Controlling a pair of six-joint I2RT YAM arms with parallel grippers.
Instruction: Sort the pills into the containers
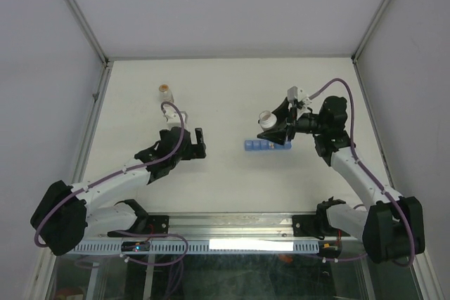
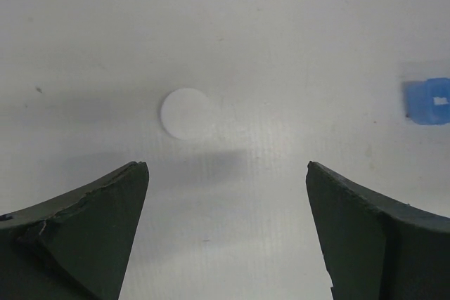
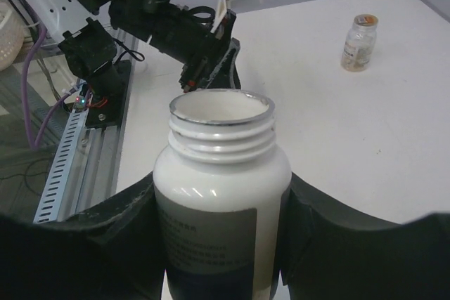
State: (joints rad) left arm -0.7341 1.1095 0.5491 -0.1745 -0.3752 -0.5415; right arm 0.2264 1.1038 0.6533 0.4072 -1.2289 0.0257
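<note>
Overhead view read as a clock face, twelve o'clock at the far edge of the table (image 1: 232, 89). The right gripper (image 1: 275, 128) is clenched on an uncapped white bottle (image 1: 266, 118). In the right wrist view its fingers (image 3: 330, 233) press both sides of the bottle's labelled body, below the threaded neck. The bottle's contents cannot be made out.

The blue pill organiser (image 1: 267, 145) lies flat on the table just at six o'clock of that bottle, its row running three to nine o'clock. The left gripper (image 1: 200, 142) is well apart from it at nine o'clock, released, with nothing between its spread fingers (image 2: 91, 223). A white disc (image 2: 184, 114) lies on the table beyond them. A small clear bottle (image 1: 165, 93) with tan contents stands upright at eleven o'clock of the left gripper.
</note>
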